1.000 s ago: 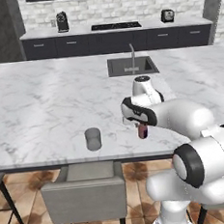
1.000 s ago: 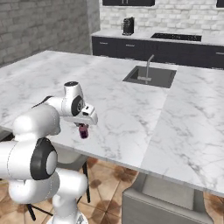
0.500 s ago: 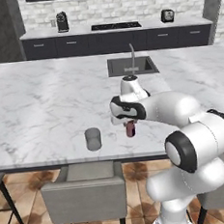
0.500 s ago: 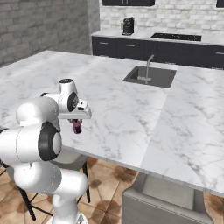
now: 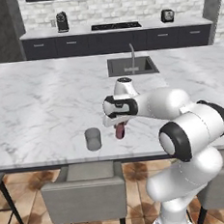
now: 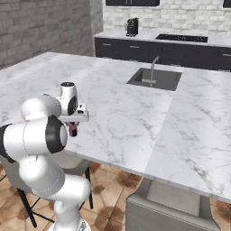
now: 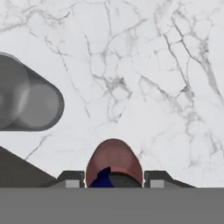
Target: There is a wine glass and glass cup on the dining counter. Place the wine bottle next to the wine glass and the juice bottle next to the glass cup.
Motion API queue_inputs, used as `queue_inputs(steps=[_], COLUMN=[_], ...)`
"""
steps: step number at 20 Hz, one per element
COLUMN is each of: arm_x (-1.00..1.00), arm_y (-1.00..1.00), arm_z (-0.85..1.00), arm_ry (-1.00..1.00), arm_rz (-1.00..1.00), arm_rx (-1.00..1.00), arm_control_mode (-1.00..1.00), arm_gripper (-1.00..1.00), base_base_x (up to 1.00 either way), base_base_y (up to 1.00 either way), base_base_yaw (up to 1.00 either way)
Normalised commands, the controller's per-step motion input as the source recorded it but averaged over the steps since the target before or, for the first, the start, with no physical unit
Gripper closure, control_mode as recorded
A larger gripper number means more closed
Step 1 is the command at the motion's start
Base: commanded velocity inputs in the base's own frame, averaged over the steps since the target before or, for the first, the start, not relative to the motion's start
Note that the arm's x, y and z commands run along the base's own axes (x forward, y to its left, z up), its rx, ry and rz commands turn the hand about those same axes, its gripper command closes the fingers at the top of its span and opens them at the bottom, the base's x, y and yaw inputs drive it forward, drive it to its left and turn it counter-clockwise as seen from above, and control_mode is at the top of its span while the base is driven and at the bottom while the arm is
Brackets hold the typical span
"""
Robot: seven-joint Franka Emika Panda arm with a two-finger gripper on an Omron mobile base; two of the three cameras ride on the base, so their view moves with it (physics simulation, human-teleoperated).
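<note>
While bending low over the dining counter [image 5: 45,106] in the left base view, the arm is pointing its gripper [image 5: 119,128] downward, jaws clamped on the juice bottle [image 5: 119,131] near the glass cup [image 5: 92,138]. From the right base camera, the forearm is reaching sideways, the bottle [image 6: 72,130] hanging at the counter's near edge. Looking down from the hand, the fingertips [image 7: 72,178] are flanking the bottle [image 7: 114,162], the cup [image 7: 28,98] lying apart.

My fingertips [image 7: 72,178] are dark grey, either side of the reddish-purple juice bottle [image 7: 113,164], which shows a dark blue patch at its near end. The glass cup [image 7: 28,98] is a smoky, translucent grey. The dining counter [image 7: 144,65] is white marble laced with thin grey veins.
</note>
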Motion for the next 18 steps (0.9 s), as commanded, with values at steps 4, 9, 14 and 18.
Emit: queue_inputs(steps=[4,9,14,18], arm_x=[0.18,0.14,0.16,0.12], arm_y=[0.27,0.25,0.29,0.26], arm_z=[-0.25,-0.27,-0.22,-0.31], arm_ry=[0.00,0.00,0.00,0.00], arm_rz=[0.07,0.03,0.00,0.00], arm_rx=[0.01,0.00,0.00,0.00], arm_control_mode=[-1.00,-1.00,-1.00,-1.00], arm_gripper=[1.00,1.00,1.00,1.00], base_base_x=[0.00,0.00,0.00,0.00], base_base_y=[0.00,0.00,0.00,0.00], base_base_yaw=[0.00,0.00,0.00,0.00])
